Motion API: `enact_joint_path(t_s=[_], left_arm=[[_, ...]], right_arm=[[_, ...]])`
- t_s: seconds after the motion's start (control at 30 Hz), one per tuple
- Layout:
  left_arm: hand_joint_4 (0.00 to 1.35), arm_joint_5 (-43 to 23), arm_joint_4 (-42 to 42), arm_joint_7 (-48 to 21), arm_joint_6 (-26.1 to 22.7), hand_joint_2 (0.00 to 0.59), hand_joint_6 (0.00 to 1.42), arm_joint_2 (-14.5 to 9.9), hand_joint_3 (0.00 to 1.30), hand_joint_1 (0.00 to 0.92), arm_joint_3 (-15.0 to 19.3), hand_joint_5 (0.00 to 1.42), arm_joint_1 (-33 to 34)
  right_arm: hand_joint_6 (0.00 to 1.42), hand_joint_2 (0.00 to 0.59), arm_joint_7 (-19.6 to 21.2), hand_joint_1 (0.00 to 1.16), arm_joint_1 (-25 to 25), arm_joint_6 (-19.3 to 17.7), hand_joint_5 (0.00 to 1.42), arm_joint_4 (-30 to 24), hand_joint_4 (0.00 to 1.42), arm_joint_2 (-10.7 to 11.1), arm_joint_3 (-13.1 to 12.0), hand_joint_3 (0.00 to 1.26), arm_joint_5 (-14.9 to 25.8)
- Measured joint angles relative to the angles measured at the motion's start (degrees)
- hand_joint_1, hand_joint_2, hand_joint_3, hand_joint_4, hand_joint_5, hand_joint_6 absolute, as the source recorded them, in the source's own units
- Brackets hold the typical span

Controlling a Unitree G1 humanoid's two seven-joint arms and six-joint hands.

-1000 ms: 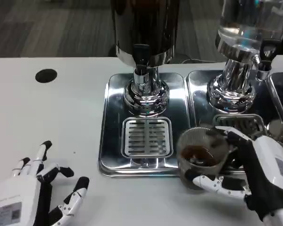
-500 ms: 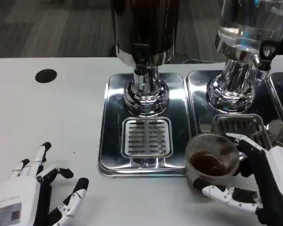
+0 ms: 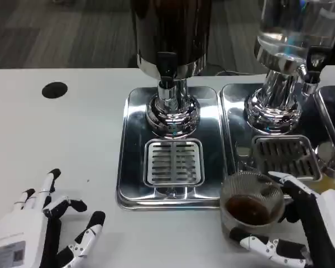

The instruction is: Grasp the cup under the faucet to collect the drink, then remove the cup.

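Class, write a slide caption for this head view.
Right hand holds the cup of dark drink beside the drip tray; left hand rests open.

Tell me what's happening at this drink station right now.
The right robot hand holds a clear ribbed cup with some dark drink in it, near the table's front edge, just off the front right corner of the dark dispenser's steel tray. The cup is away from that dispenser's faucet, whose drip grate sits bare. The left robot hand rests open on the white table, holding nothing.
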State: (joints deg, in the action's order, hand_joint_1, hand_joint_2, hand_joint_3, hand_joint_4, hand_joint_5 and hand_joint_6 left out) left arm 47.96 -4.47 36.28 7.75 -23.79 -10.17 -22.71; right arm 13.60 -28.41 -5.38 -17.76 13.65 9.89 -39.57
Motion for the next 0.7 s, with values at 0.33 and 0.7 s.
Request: enact_joint_path(t_s=[0.33, 0.7], left_arm=[[0.05, 0.0, 0.7, 0.0, 0.0, 0.217, 0.15, 0.0, 0.59, 0.0, 0.2, 0.2, -1.5], [0.06, 0.0, 1.0, 0.0, 0.0, 0.215, 0.15, 0.0, 0.61, 0.0, 0.5, 0.2, -2.2]], right_arm=[[0.61, 0.202, 1.9, 0.78, 0.8, -1.0, 0.63, 3.8, 0.71, 0.0, 0.9, 0.61, -1.4], [0.54, 0.196, 2.3, 0.75, 1.0, -1.1, 0.46, 4.1, 0.44, 0.1, 1.6, 0.32, -1.7]])
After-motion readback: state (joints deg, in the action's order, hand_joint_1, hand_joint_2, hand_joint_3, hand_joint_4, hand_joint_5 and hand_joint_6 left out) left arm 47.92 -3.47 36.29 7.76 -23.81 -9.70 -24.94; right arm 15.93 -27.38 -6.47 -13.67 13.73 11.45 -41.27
